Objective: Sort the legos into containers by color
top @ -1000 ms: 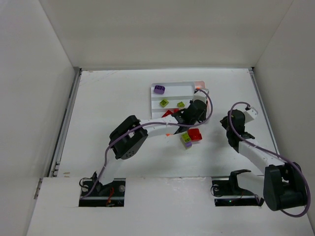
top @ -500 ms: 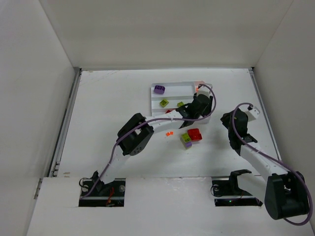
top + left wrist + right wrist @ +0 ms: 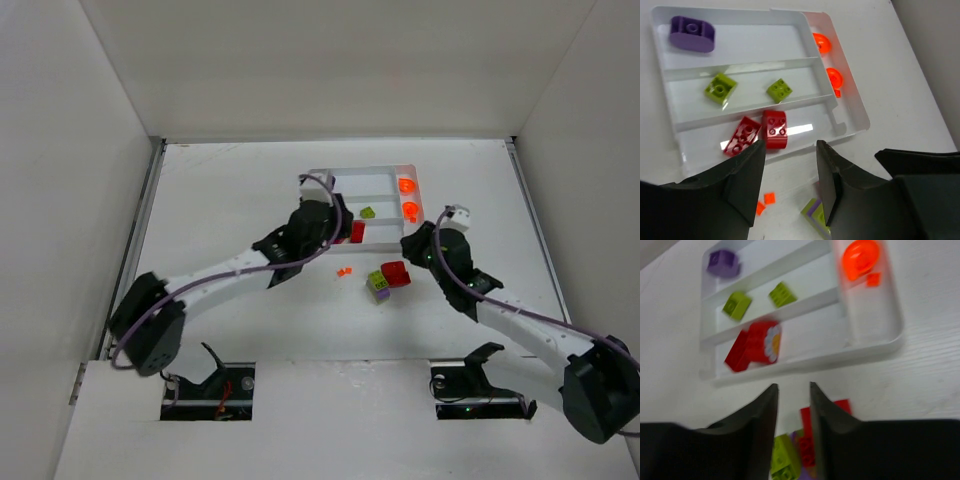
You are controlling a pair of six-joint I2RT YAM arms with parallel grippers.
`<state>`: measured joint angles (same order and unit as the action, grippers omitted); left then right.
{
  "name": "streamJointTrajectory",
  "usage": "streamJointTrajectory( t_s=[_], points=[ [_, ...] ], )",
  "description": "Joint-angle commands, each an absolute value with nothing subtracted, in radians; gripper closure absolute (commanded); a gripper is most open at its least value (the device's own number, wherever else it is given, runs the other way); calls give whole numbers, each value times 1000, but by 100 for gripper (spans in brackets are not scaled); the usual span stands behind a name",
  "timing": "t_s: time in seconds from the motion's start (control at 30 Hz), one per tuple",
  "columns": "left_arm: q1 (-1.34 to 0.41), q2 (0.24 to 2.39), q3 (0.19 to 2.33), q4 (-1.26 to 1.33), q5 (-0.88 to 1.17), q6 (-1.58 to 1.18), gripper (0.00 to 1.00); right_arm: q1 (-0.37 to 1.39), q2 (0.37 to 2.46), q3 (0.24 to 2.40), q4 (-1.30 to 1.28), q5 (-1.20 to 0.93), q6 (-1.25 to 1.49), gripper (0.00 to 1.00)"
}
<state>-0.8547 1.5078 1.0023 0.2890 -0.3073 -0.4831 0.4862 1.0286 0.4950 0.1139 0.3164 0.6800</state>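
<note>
- A white table [image 3: 230, 200] is shown from above, boxed in by white walls [image 3: 330, 70] at the back and on both sides; a white tray [image 3: 755, 40] lies toward the back, right of centre, well apart from every wall.
- The tray is divided into three long slots side by side, with one narrow slot across their right ends.
- A purple brick [image 3: 691, 34] is seen at the left end of the far slot; two lime bricks [image 3: 720, 88] are spaced apart in the middle slot; two red bricks [image 3: 775, 129] lie touching each other in the near slot.
- Two orange round pieces [image 3: 821, 42] are held in the narrow end slot, with a small orange square [image 3: 837, 92] just beside the nearer one.
- A loose red brick [image 3: 396, 273] and a lime-and-purple stack [image 3: 378, 285] lie touching on the table, near the tray's near right corner; two tiny orange bits [image 3: 344, 271] lie just to their left.
- The left gripper [image 3: 789, 150] is released, with nothing between its fingers; it is held at the tray's near rim, the red bricks just beyond its fingertips.
- The right gripper [image 3: 792, 390] is released to a narrow gap and nothing is grasped; it is held above the loose red brick and the stack.
- The two arms reach in from either side and the loose pieces lie between the grippers; a broad stretch of table is seen left of the tray.
</note>
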Motion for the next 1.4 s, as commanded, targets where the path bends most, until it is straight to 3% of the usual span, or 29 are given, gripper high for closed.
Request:
streamJointTrajectory(
  t_s=[0.0,0.07,0.13,0.53,0.6,0.77,0.9,1.13,1.37],
  points=[
    [-864,1318,789,319,-351,-567,57,625,1035,554,40,297,614,56],
    [-872,1217,691,305,-380,-592,57,692,1060,575,-23,316,591,40],
    [-874,1139,620,285,-380,-615,57,737,1100,606,-99,331,588,34],
    [-869,1032,486,249,-368,-664,56,887,1262,699,-235,408,580,33],
    [-870,1032,477,256,-359,-667,56,887,1296,713,-241,422,577,36],
    [-874,1019,446,284,-344,-689,56,903,1348,744,-271,491,589,61],
    [-867,996,425,288,-318,-704,55,918,1329,756,-282,520,615,71],
    [-878,933,396,340,-285,-755,43,914,1198,758,-207,454,658,76],
    [-867,778,217,622,-301,-954,31,858,1163,726,105,246,837,77]
  ],
)
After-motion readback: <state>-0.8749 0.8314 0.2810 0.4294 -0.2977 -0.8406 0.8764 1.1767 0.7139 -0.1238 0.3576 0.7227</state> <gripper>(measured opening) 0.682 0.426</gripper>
